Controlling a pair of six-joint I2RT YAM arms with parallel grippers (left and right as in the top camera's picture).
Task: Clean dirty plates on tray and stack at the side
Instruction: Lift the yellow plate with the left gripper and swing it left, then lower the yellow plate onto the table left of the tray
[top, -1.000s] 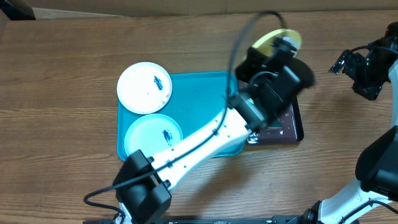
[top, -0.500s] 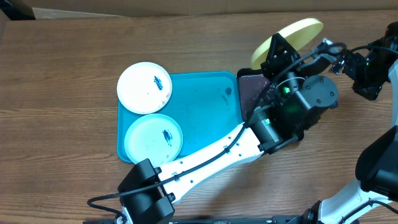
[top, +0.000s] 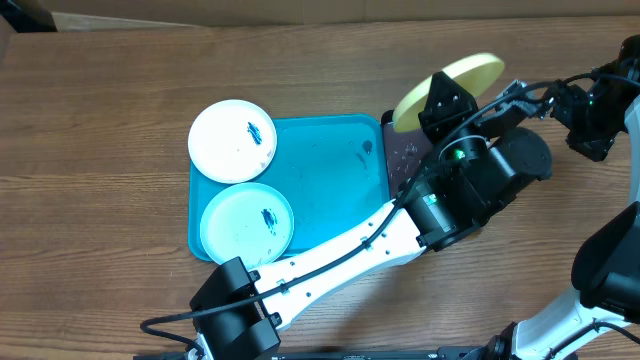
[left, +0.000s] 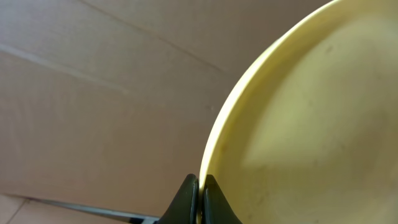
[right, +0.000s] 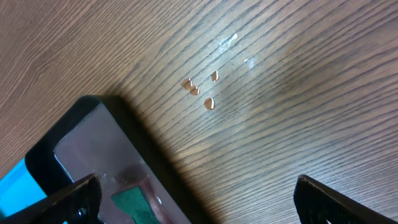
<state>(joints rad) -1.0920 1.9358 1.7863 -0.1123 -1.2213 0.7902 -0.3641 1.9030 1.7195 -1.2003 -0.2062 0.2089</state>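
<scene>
Yellow-green plate (top: 450, 78) up off the table (top: 100, 200), tilted steeply, out at 2 o'clock in the overhead view. Pinched at its 7 o'clock rim by the left gripper (top: 437, 100); in the left wrist view, fingertips (left: 188, 198) drawn narrow, clamped on the plate's edge with hardly a gap. Hangs over the far end of the black tray (top: 398, 150), most of that tray hidden under the left arm (top: 340, 245).

Turquoise tray (top: 325, 175) near centre, a touch toward 9 o'clock, just beside the black one. Carries the pale blue plate (top: 246, 222) flat in its 8 o'clock corner. White plate (top: 233, 140) over the 10 o'clock corner, partly out past the tray rim above the wood, just beside the pale blue one. Dark blue smear (top: 257, 133) on each, toward 3 o'clock of the plate.

Right gripper (right: 199, 198) between 2 and 3 o'clock at the overhead edge, above bare wood, holding nothing, fingers spread wide. Below it in the right wrist view: a few small drops (right: 202, 90) at 12 o'clock, the black tray's corner at 8 o'clock with a green sponge (right: 134, 202) inside.
</scene>
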